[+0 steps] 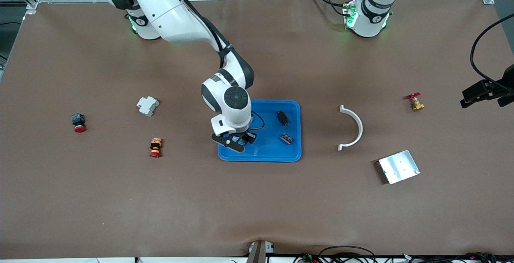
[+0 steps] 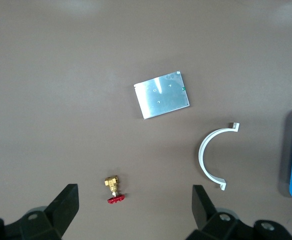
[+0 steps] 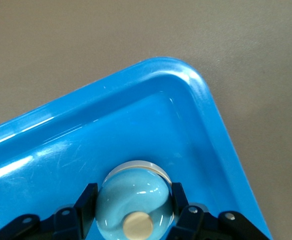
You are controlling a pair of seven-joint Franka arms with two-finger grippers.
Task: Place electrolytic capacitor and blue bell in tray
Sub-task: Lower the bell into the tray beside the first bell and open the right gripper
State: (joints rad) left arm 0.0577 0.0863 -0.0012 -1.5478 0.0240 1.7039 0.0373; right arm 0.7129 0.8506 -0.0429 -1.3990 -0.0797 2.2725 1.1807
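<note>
While gripped between the right gripper's [image 3: 133, 207] fingers [image 3: 86, 202], the blue bell [image 3: 135, 200] sits low inside the tray [image 1: 295, 108], at the corner nearest the front camera toward the right arm's end of the worktop [image 1: 257, 206]. Pinched on opposite flanks of the dome, cream button facing up at the wrist camera, no long axis to speak of. Cannot tell whether resting on the tray floor or just above it. Already within the raised rim, so the coming move probably calls only for spreading the fingers and lifting straight up, clear of the nearby corner wall.

Two small dark parts in the same tray, toward the left arm's end: one blackish oblong [image 1: 283, 117] farther from the front camera, one smaller grey piece [image 1: 286, 138] nearer. Possibly the electrolytic capacitor among them, but too small to tell which.

Left gripper [image 2: 136, 205] waiting high over the left arm's end of the worktop, fingers spread wide and holding nothing, above a brass valve [image 2: 113, 186] with a red handle, a white curved clip [image 2: 205, 162] and a silver plate [image 2: 161, 94]. Right arm plainly the one at the tray.
</note>
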